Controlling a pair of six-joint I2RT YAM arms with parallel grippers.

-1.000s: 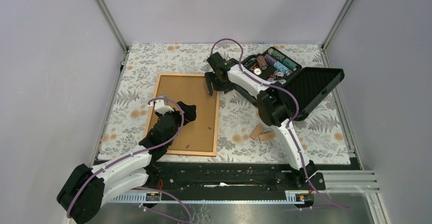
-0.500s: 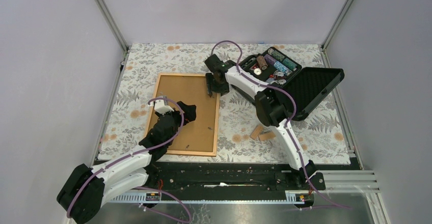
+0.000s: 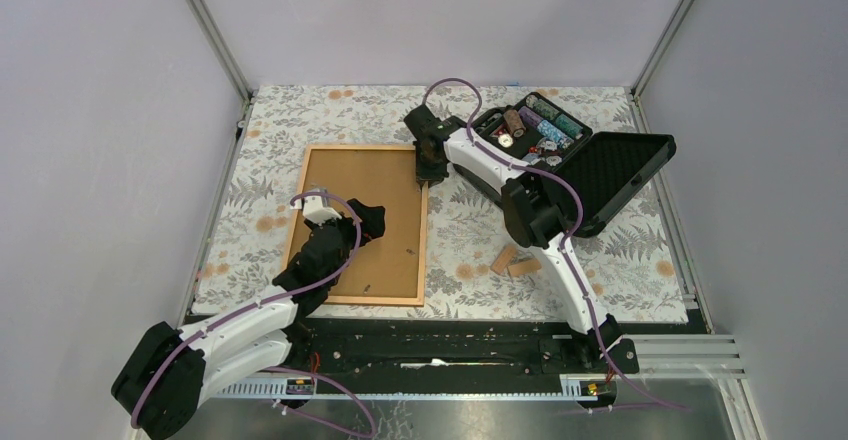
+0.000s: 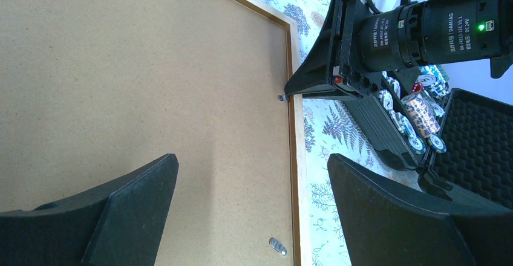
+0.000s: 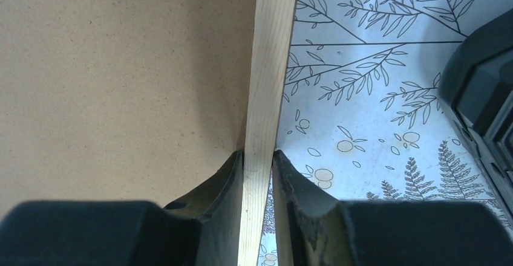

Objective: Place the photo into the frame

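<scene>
Leaf-patterned counter (image 3: pixel 460 222) is bearing the frame (image 3: pixel 360 146); right claw (image 5: pixel 259 155) is pinching its right rail near the far corner, left claw (image 4: pixel 251 160) is hovering wide above its backing (image 4: pixel 121 66).

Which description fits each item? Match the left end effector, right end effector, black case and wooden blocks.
Column one:
1 left end effector
2 right end effector
3 black case
4 wooden blocks

Column two:
A lid open
B clamped on the edge of the frame
C wide open over the brown board
D lying on the floral cloth, right of the frame

Pairs: 1-C, 2-B, 3-A, 4-D
</scene>
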